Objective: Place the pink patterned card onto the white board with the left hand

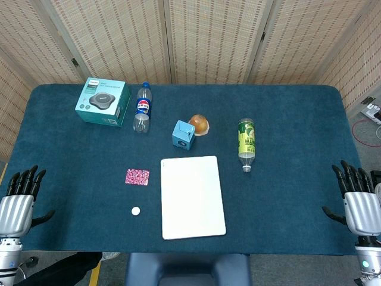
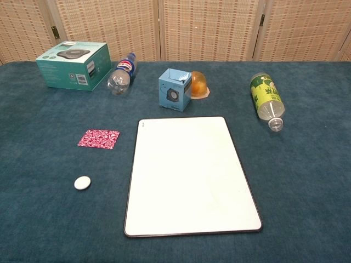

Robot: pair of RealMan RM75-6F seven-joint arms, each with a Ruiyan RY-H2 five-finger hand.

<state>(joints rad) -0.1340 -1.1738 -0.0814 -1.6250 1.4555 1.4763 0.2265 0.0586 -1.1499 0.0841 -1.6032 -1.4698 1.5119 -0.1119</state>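
Both arms are cut off by the head view's lower edge. The left hand [image 1: 18,205] and right hand [image 1: 357,202] are held spread, empty, well apart from the card [image 1: 137,177] and board [image 1: 192,196].

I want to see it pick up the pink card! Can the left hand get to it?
Probably yes. The left hand is open at the table edge, and only bare cloth lies between it and the pink card. The small white disc sits off to the side.

Pink card [image 1: 137,177] is lying just left of the white board [image 1: 192,197]; both hands, left hand [image 1: 18,205] and right hand [image 1: 359,201], are hovering empty, fingers apart.
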